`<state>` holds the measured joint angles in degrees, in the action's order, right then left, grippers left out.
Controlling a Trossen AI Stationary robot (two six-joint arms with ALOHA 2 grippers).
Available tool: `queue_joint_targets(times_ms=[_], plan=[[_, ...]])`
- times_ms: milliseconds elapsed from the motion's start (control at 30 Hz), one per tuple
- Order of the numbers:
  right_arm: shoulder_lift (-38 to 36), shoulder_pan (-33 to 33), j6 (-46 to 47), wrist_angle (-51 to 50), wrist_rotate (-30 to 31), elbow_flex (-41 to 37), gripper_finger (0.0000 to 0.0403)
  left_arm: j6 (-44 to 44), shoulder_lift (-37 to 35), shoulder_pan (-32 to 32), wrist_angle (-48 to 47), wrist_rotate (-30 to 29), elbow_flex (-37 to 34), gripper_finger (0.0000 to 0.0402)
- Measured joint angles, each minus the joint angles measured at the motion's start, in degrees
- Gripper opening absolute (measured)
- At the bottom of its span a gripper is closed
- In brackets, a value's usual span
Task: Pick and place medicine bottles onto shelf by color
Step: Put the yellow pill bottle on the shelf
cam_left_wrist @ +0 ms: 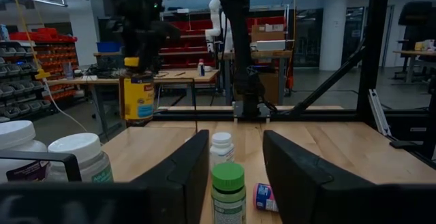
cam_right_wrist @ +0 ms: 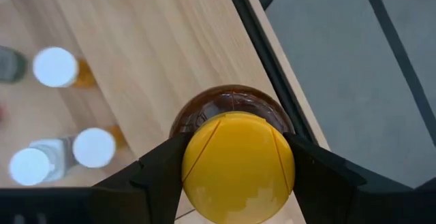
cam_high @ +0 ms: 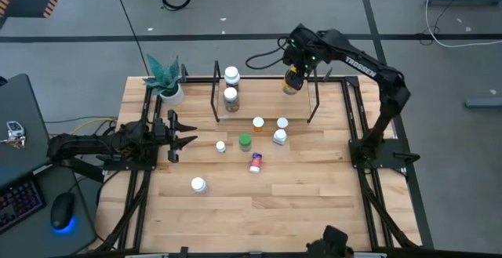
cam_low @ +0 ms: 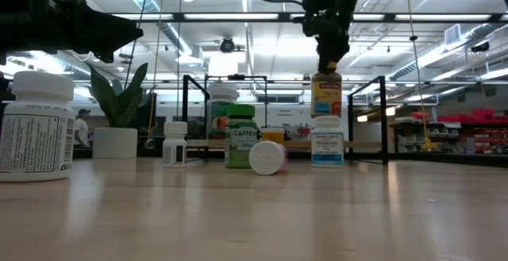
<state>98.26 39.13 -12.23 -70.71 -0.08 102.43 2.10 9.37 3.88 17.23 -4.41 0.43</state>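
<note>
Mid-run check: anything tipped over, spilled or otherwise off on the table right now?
One oddity: the red-blue labelled bottle lies on its side near the table's middle, while the bottles around it stand upright. No spill shows. The right end effector holds the amber bottle by its yellow cap, upright, over the shelf.

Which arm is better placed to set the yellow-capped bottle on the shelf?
The right one. Its gripper already grips the amber bottle by its yellow cap above the shelf, while the left gripper waits at the table's left edge.

Overhead, table-level, two wrist views
</note>
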Motion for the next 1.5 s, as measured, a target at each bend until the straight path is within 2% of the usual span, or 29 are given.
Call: queue_joint_targets(times_ms=[500,800,1233,1500], plan=[[2.9,6.7,-2.8,1.6,-1.6,0.0,0.0241,0.0,0.0,0.0,0.0,0.0,0.0,0.0151],[2.9,7.0,-3.1,1.6,-1.6,0.0,0.0242,0.0,0.0,0.0,0.0,0.0,0.0,0.0140],[3.0,7.5,-1.6,4.5,-4.5,-0.2,0.0242,0.0,0.0,0.0,0.0,0.0,0.0,0.0150],[7.2,7.4,-1.4,4.6,-4.2,-0.5,0.0242,0.0,0.0,0.0,0.0,0.0,0.0,0.0140]])
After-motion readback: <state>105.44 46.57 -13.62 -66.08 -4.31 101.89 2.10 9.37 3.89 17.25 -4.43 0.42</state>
